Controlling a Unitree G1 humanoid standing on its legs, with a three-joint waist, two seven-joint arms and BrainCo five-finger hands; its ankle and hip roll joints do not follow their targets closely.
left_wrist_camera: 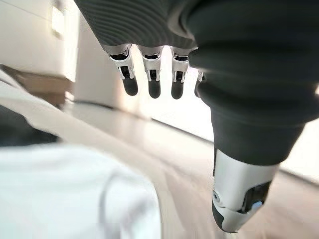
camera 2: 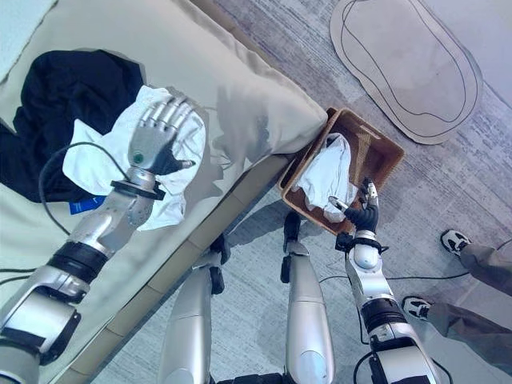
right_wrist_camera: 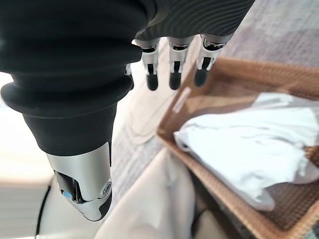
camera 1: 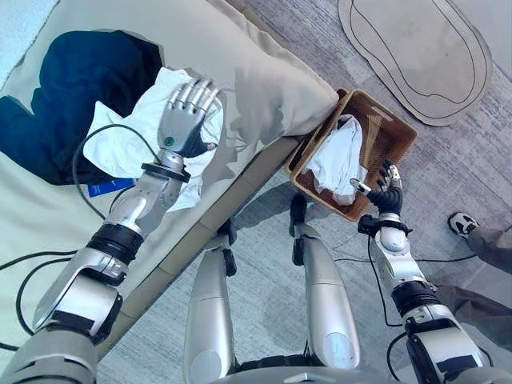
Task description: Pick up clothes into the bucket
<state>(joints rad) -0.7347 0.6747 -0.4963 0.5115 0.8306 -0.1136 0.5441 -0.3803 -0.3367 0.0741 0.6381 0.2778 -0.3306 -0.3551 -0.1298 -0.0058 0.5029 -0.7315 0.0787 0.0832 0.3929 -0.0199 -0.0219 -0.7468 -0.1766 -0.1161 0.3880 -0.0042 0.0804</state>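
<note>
On the beige bed cover (camera 1: 256, 72), a white garment (camera 1: 120, 144) lies crumpled, its far edge overlapping a dark navy garment (camera 1: 72, 96) spread further towards the head of the bed. Left hand (camera 1: 186, 116) is poised over the white garment with fingers extended and nearly straight, thumb apart; nothing is held, and whether the palm touches the cloth cannot be determined. Beside the bed corner, on the grey floor (camera 1: 264, 216), stands a brown woven basket (camera 1: 396, 132) serving as the bucket, with a second white garment (camera 1: 340, 156) bunched inside it. Right hand (camera 1: 388, 192) sits at the near rim of the basket, fingers relaxed and uncurled, empty. An oval beige rug (camera 1: 420, 56) lies beyond the basket. A person's shoe (camera 1: 462, 224) shows on the floor, right of the right arm.
</note>
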